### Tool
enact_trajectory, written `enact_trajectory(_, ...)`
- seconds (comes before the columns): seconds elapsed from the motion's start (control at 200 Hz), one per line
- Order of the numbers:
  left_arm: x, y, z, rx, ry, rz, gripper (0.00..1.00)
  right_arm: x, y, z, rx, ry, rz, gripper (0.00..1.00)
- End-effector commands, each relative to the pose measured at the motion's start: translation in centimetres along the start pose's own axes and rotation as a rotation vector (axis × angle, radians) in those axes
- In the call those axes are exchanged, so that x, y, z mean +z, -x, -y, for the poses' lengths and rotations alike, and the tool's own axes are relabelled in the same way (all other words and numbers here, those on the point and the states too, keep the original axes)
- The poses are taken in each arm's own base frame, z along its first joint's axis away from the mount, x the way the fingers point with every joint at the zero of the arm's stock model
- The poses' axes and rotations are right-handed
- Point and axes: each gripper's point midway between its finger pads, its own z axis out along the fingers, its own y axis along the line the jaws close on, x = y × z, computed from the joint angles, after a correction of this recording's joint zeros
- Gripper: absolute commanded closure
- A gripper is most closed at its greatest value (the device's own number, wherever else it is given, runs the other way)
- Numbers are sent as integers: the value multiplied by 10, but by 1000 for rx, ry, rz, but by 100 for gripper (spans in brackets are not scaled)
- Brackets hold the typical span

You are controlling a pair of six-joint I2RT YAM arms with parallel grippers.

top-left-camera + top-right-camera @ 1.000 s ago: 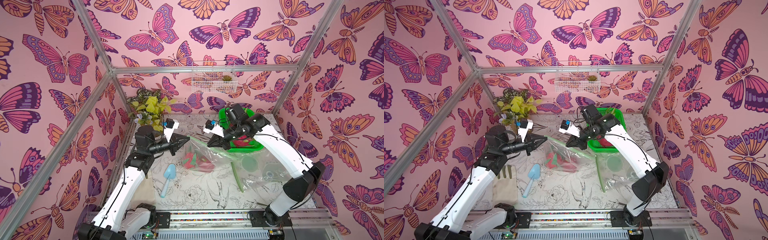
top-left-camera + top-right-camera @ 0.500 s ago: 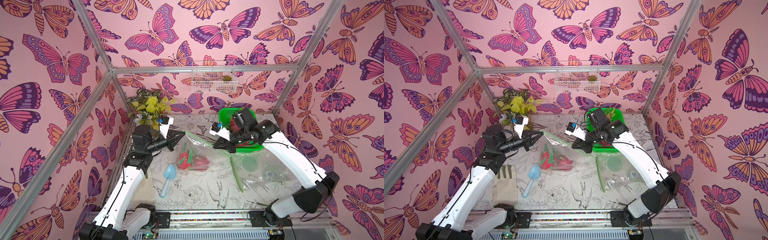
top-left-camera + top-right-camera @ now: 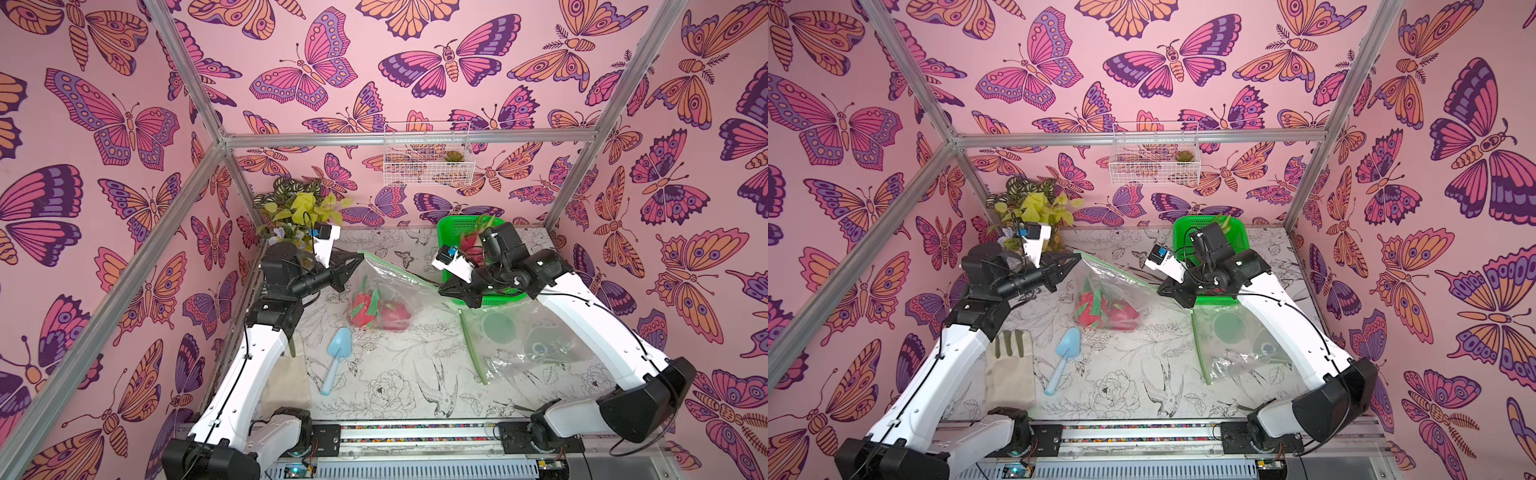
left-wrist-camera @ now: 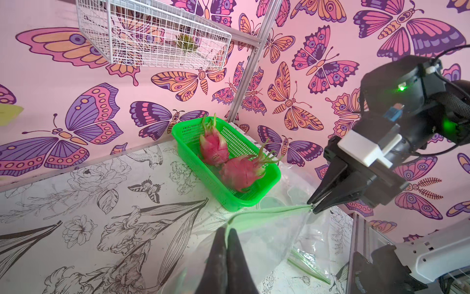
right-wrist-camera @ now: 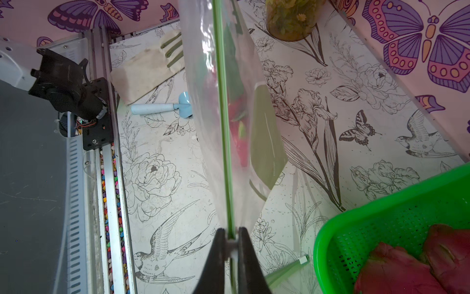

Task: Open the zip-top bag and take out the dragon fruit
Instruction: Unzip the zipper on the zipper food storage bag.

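Since the earlier frame both arms have drawn apart, stretching the zip-top bag (image 3: 386, 291) taut at mid-frame. Left gripper (image 3: 360, 259) and right gripper (image 3: 441, 289) each pinch a corner of its green seal, evidently to open it. Dragon fruit (image 3: 376, 309) sits inside, outlines blurred by plastic.

The zip-top bag (image 3: 388, 286) is thin clear plastic film, glossy and wrinkled, with a matt green zip strip. The basket (image 4: 223, 188) is shiny green perforated plastic. The dragon fruit (image 4: 240, 171) in it has waxy, scaly skin. The surface (image 3: 415, 374) is matt printed sheet. The glove (image 3: 1009, 374) is coarse beige cloth. The trowel (image 3: 338, 357) is smooth pale-blue plastic. The wall basket (image 3: 428, 160) is white-coated wire, the frame (image 3: 395, 139) brushed metal.
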Motion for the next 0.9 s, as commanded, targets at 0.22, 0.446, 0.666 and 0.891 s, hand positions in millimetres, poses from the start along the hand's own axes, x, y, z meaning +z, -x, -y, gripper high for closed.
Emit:
enact_trajectory(0.22,-15,54,-6,102,72,148,100,-20,-30,5,60,-60,-51,100)
enact_trajectory(0.446,-14,49,-1,107,39,133,100,-21,-33,5,60,-63,-70,100)
enact_trajectory(0.666,-8,46,21,122,-122,103,100,-25,-16,0,53,-31,13,93)
enact_trajectory(0.891,0,33,53,145,-333,48,100,-51,33,-18,-42,28,202,46)
